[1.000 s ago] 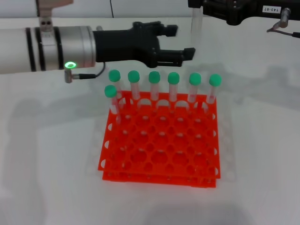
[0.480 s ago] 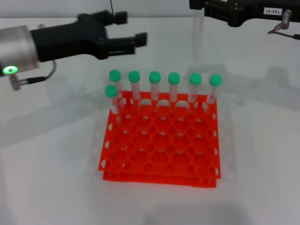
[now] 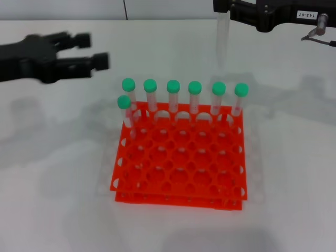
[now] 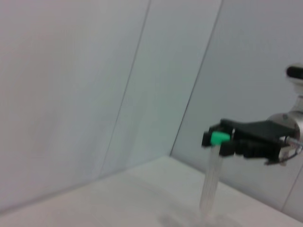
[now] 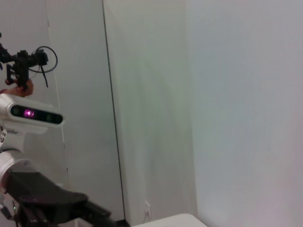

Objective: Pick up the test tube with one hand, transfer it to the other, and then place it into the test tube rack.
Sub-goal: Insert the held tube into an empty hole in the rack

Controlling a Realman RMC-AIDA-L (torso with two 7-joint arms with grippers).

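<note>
My right gripper (image 3: 223,9), black with a white label, is at the top right of the head view, shut on the test tube (image 3: 222,39). The clear tube hangs down from it above the table, behind the rack. The left wrist view shows that gripper (image 4: 218,143) clamped at the tube's green cap, the tube (image 4: 209,182) hanging below. My left gripper (image 3: 92,50) is open and holds nothing, far to the left of the tube. The orange-red test tube rack (image 3: 178,173) stands mid-table.
Several green-capped tubes (image 3: 172,94) stand upright in the rack's back row, and one more (image 3: 124,107) stands at the left just in front. The rack's other holes are unfilled. White table surrounds the rack. My left arm (image 5: 45,196) shows low in the right wrist view.
My left gripper has pulled away to the left, from beside the hanging tube to the table's left side, still open. The right gripper and tube have stayed in place.
</note>
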